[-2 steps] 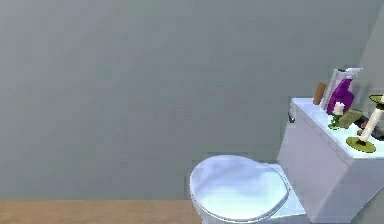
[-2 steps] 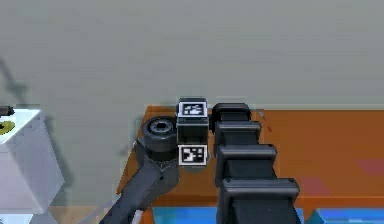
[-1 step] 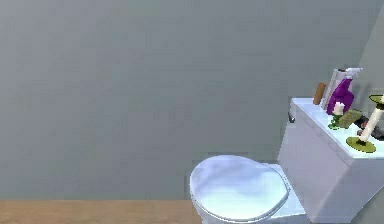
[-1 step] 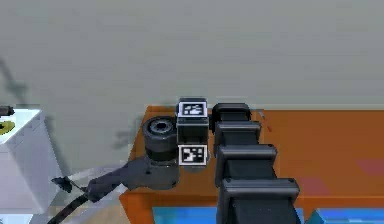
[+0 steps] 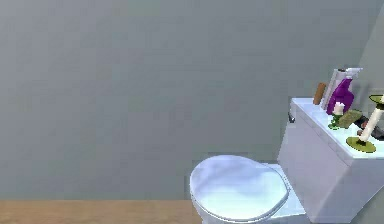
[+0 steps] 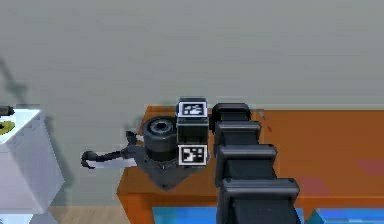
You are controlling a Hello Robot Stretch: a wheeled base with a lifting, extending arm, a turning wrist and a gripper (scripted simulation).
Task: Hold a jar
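On the white toilet tank (image 5: pixel 320 150) at the forward view's right stand several small things. Among them are a purple vessel with a narrow neck (image 5: pixel 340 97), a brown cylinder (image 5: pixel 319 93) and a white candle (image 5: pixel 374 121) on a green holder. In the arm side view the dark arm (image 6: pixel 250 170) rises from the bottom edge to two marker squares. The gripper (image 6: pixel 100 156) reaches left of them, level with the tank's corner (image 6: pixel 25 160). Only bare grey wall lies behind its fingers (image 6: pixel 110 156), so it holds nothing.
The toilet's shut lid (image 5: pixel 237 185) sits low in the forward view before a plain grey wall. A strip of wooden floor (image 5: pixel 90 212) runs along the bottom. An orange-brown surface (image 6: pixel 320 140) lies under the arm, with blue shapes (image 6: pixel 180 214) at its lower edge.
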